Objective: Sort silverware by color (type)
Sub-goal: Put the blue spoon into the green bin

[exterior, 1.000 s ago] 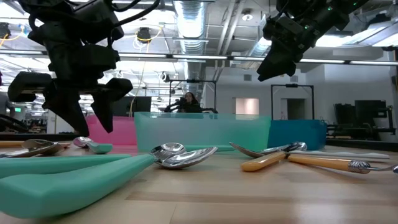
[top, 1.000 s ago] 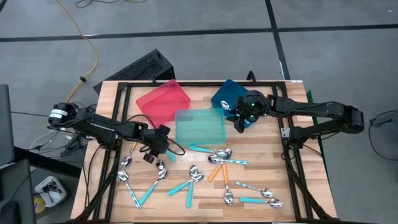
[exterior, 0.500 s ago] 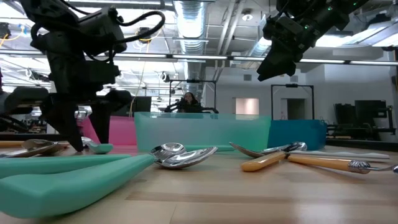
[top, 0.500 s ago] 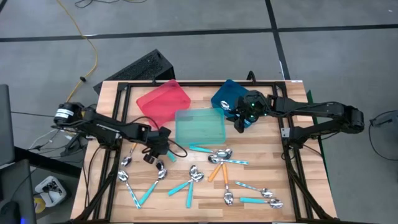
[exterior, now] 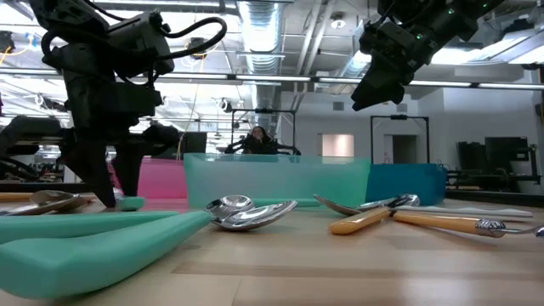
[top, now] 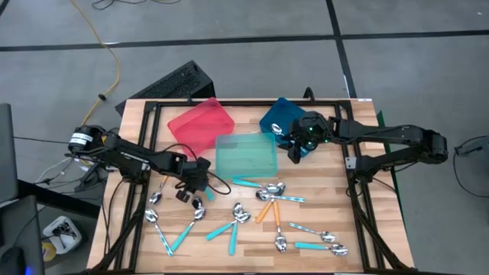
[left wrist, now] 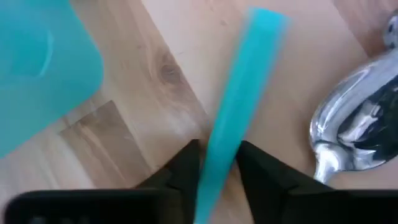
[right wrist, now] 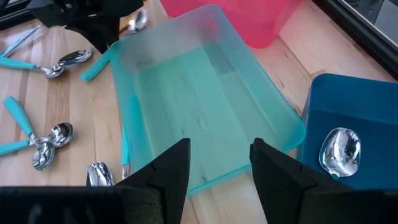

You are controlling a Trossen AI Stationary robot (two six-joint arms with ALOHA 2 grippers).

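Spoons with shiny bowls and teal, orange or pale handles lie scattered on the near half of the wooden table (top: 252, 229). My left gripper (top: 195, 186) is down at the table left of centre, shut on a teal-handled spoon (left wrist: 239, 106); that spoon's bowl is hidden. Another spoon's metal bowl (left wrist: 354, 130) lies beside it. My right gripper (top: 296, 145) hangs open and holds nothing, above the gap between the teal tray (top: 244, 154) and the blue tray (top: 276, 116). One spoon bowl (right wrist: 339, 149) lies in the blue tray. My left gripper (left wrist: 217, 165) pinches the teal handle (left wrist: 219, 146) between its two fingers (left wrist: 186, 168), partway along its length. The fingers come from above, pointing down, and lie across the handle. The handle's free end (left wrist: 267, 18) sticks out past the fingers, low over the wood.
A red tray (top: 200, 124) sits at the far left of the three trays. Black frame rails (top: 229, 103) run along the table's sides. In the low view, teal handles (exterior: 102, 242) and an orange handle (exterior: 365, 221) lie close to the near edge.
My left gripper has come down to the table onto the teal-handled spoon, and its fingers have drawn together around the handle. The right arm has kept still.
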